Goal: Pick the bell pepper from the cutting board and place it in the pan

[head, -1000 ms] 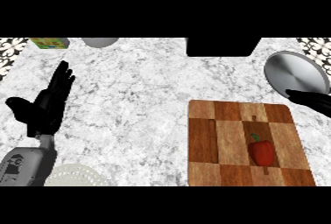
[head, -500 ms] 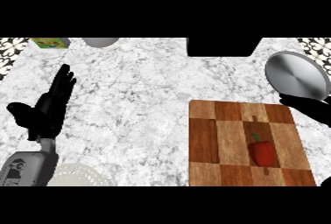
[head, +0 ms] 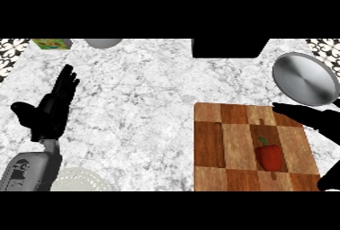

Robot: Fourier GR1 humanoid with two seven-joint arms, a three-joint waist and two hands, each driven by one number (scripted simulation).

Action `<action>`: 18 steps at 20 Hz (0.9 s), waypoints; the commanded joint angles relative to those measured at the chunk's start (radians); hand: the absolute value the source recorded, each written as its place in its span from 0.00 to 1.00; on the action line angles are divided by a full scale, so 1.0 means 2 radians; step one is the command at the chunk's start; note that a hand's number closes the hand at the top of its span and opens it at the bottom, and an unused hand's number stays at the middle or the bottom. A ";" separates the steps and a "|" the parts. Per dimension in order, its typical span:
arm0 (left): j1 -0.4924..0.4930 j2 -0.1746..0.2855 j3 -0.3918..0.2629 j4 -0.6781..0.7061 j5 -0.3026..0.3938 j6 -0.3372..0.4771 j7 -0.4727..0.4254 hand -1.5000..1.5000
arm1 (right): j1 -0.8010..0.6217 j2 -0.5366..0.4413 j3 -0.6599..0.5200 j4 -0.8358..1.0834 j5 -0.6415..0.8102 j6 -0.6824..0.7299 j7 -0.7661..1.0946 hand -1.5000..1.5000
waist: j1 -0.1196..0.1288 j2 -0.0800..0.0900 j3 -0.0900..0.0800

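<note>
A red bell pepper (head: 270,155) with a green stem lies on the right half of the checkered wooden cutting board (head: 225,148). The grey metal pan (head: 305,79) sits at the far right of the counter, beyond the board. My right hand (head: 310,116) comes in from the right edge; its straight fingers reach over the board's far right corner, above the pepper and apart from it. The thumb shows dark at the lower right. My left hand (head: 50,111) rests open at the left, fingers up, holding nothing.
A black box (head: 230,47) stands at the counter's back edge. A grey bowl (head: 103,42) and a green-yellow item (head: 51,43) sit at the back left. A white ribbed plate (head: 79,180) lies at the lower left, beside my left forearm.
My right hand has moved leftward and down from beside the pan onto the board's far right corner, closer to the pepper. The left hand has shifted slightly.
</note>
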 commanded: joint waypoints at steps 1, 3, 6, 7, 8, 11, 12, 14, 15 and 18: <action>-0.013 -0.004 0.008 0.035 -0.003 -0.018 -0.025 0.50 | -0.035 0.018 0.023 0.042 0.043 0.010 -0.021 0.00 | 0.001 0.000 0.000; 0.006 -0.002 0.006 -0.003 -0.011 -0.015 0.003 0.50 | -0.024 0.038 0.024 0.020 0.059 0.011 -0.006 0.00 | 0.001 0.000 0.000; 0.030 -0.010 0.004 -0.044 -0.012 -0.009 0.015 0.50 | -0.016 0.033 0.034 0.052 0.101 -0.010 -0.049 0.00 | 0.002 0.000 0.000; -0.023 -0.007 0.019 0.025 -0.009 -0.017 0.003 0.50 | -0.008 0.012 0.007 0.044 0.091 0.005 -0.067 0.00 | -0.002 0.000 0.000; 0.023 -0.011 0.008 -0.033 -0.018 -0.009 0.020 0.50 | 0.005 0.045 0.026 0.005 0.101 0.008 -0.021 0.00 | 0.000 -0.001 0.000; 0.003 -0.010 0.021 0.009 -0.013 -0.016 -0.005 0.50 | -0.024 0.031 0.054 0.064 0.158 -0.024 -0.051 0.00 | 0.001 0.000 0.000; 0.005 -0.022 0.006 0.002 -0.028 -0.004 -0.008 0.50 | -0.026 0.034 0.055 0.024 0.156 -0.001 -0.012 0.00 | 0.000 0.000 0.000; 0.015 -0.011 0.013 -0.026 -0.015 -0.020 0.011 0.50 | 0.010 0.037 0.069 0.016 0.188 -0.031 -0.022 0.00 | 0.000 -0.001 0.000; 0.027 -0.022 0.001 -0.045 -0.025 -0.010 0.021 0.50 | 0.006 0.037 0.060 -0.003 0.181 -0.001 0.001 0.00 | 0.000 -0.001 0.000; -0.025 -0.002 0.042 0.022 -0.002 -0.035 0.000 0.50 | -0.018 0.037 0.065 0.051 0.213 -0.020 -0.032 0.00 | -0.001 0.000 0.000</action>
